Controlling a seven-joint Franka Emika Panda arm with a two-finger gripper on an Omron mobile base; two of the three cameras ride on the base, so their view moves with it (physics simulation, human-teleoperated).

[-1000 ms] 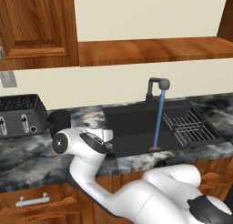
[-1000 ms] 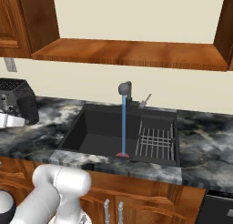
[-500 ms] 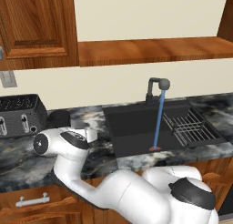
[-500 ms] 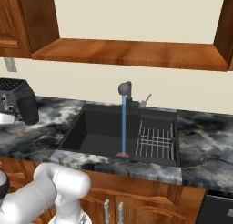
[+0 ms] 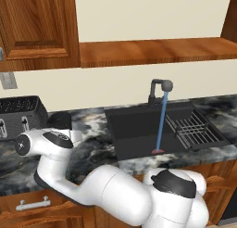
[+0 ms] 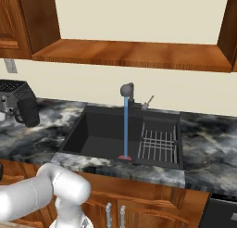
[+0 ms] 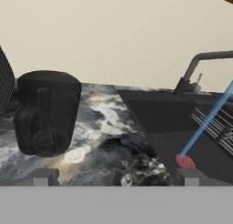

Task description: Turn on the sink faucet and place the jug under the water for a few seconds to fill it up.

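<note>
Water (image 5: 160,123) runs from the sink faucet (image 5: 159,89) into the sink (image 5: 139,129). The gripper (image 7: 116,176), jaws spread and empty, faces the jug (image 7: 45,113) at nine o'clock. An off-centre approach could topple it.

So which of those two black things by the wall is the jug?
The jug is the smooth round cylinder with a handle, nearer the sink; the toaster is boxy, with slots on top.

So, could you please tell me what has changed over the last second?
The arm has swung left along the counter, away from the sink and toward the jug beside the toaster. The end effector stays open and holds nothing. The jug has not moved, and the water keeps running from the sink faucet.
</note>
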